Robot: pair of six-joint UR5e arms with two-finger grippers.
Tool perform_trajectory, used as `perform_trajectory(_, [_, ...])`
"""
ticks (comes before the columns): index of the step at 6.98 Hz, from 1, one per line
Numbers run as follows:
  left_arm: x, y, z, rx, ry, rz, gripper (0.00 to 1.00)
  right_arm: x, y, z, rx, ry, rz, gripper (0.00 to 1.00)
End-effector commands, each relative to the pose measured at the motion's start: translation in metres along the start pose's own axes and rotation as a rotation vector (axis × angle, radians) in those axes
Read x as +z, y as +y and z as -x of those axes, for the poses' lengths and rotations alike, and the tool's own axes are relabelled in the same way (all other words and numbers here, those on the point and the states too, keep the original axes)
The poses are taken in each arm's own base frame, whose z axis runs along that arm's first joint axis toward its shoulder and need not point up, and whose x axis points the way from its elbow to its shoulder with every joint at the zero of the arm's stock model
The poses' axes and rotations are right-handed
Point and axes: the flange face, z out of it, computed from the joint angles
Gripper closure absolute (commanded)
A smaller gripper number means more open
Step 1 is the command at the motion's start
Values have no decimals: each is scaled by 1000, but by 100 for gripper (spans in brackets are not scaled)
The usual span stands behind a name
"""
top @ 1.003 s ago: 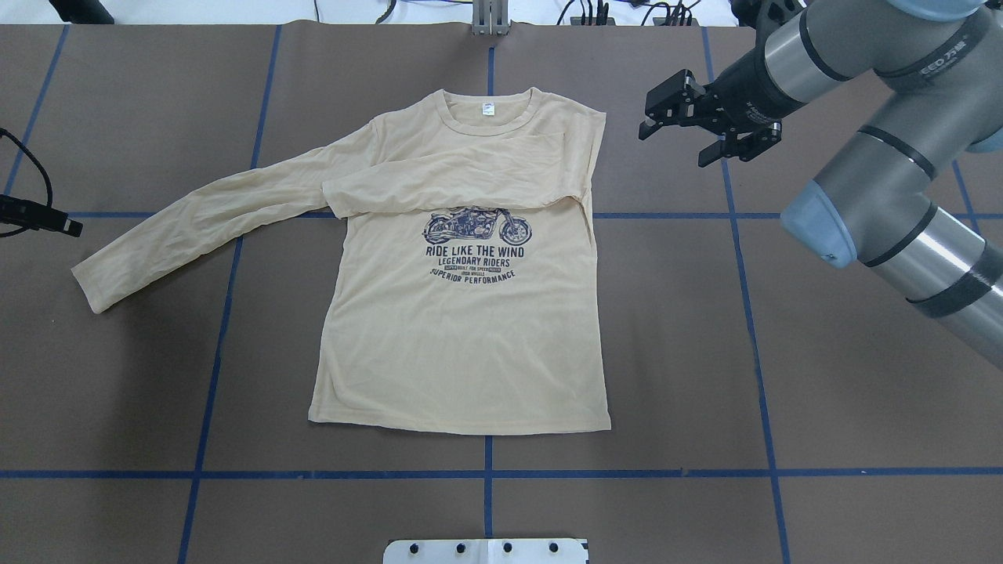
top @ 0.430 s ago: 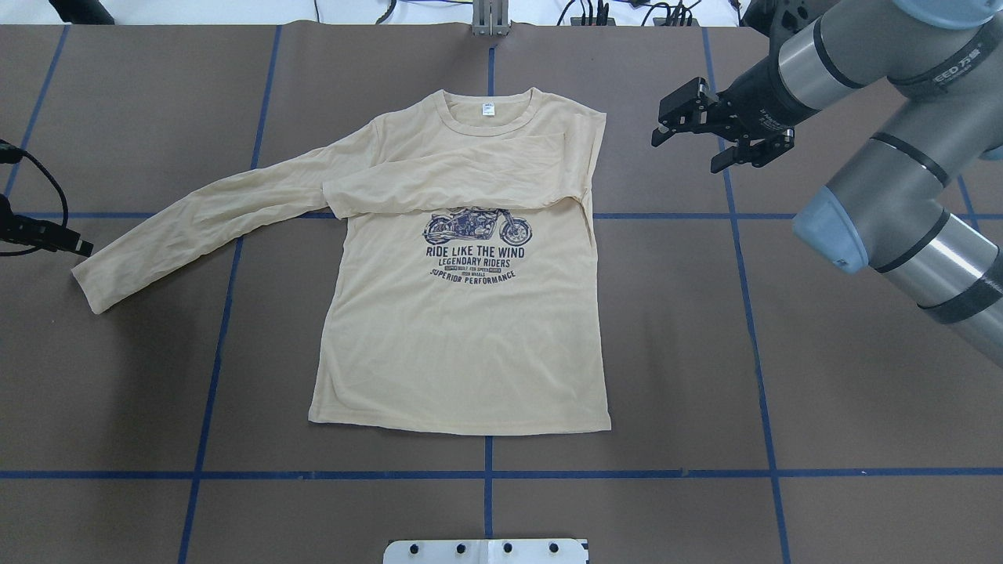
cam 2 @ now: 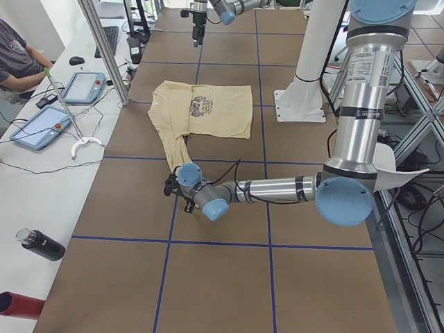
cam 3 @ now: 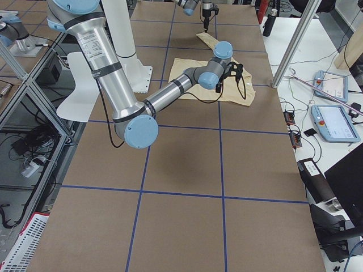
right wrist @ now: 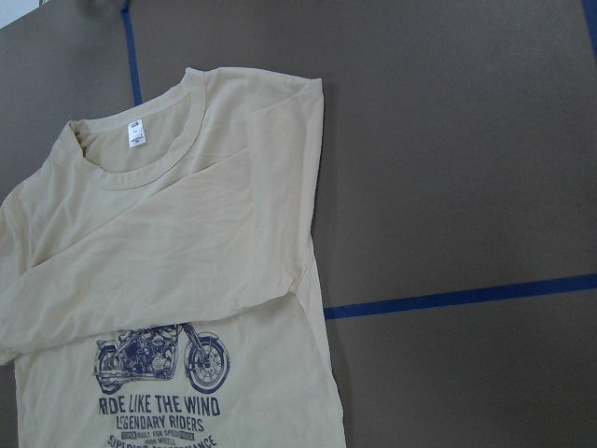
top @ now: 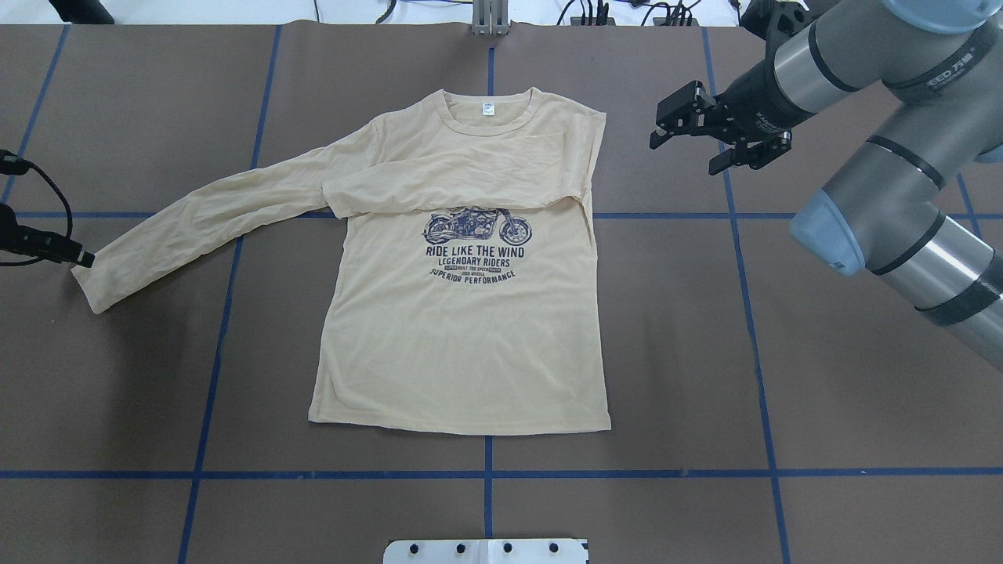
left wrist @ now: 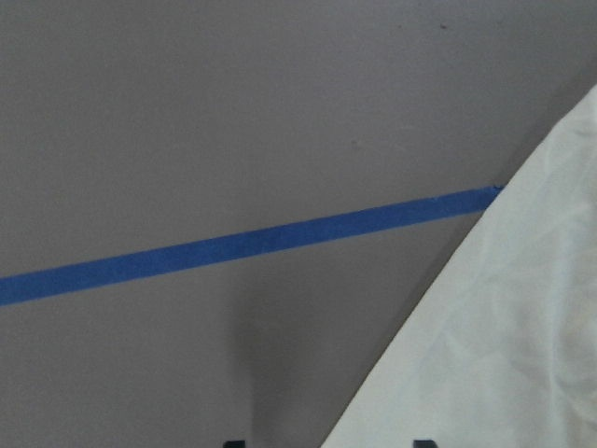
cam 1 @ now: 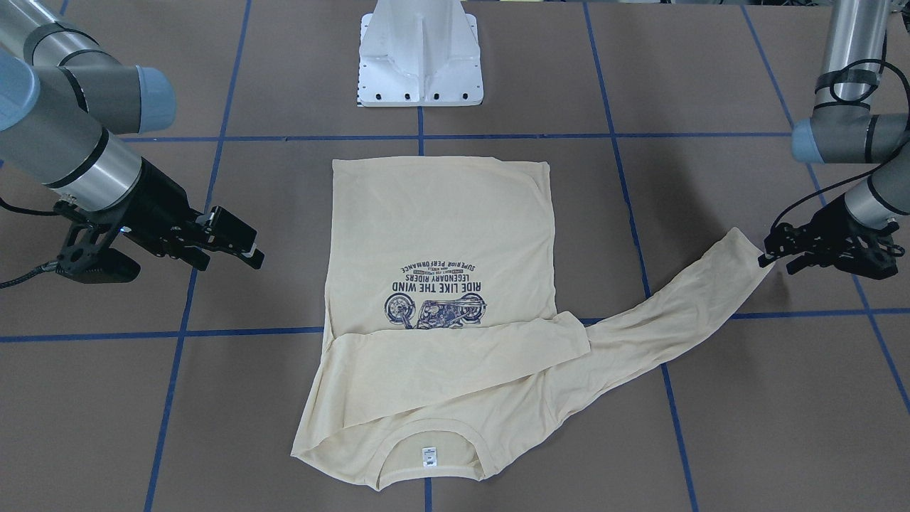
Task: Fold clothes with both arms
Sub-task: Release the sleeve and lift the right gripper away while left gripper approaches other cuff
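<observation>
The pale cream-yellow long-sleeved shirt (cam 1: 441, 220) lies flat on the brown table (cam 1: 711, 427), collar toward the view's bottom. One sleeve is folded across the chest. The other stretches out to the black two-finger left gripper (cam 1: 773, 254), whose jaws are parted at the cuff. The black right gripper (cam 1: 238, 249), also parted, hangs apart from the shirt's opposite side. A white bolted pedestal base (cam 1: 421, 53) stands beyond the hem.

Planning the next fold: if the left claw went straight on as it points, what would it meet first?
The left claw would meet the outstretched sleeve at its cuff, just ahead; whether they touch yet is unclear.
</observation>
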Motion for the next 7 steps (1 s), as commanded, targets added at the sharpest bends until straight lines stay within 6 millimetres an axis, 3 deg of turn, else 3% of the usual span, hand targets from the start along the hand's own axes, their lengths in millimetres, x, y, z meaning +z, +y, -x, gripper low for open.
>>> perform_trajectory(1, [3, 9, 4, -6, 5, 18, 40, 4, 3, 1, -2, 2, 6, 0])
perform_trajectory(4, [7, 12, 2, -8, 9, 30, 44, 7, 3, 1, -3, 5, 7, 0])
perform_trajectory(6, [10, 14, -1, -14, 11, 35, 57, 6, 4, 1, -3, 3, 7, 0])
perform_trajectory(7, [10, 14, -2, -16, 12, 36, 100, 6, 4, 0, -2, 4, 8, 0])
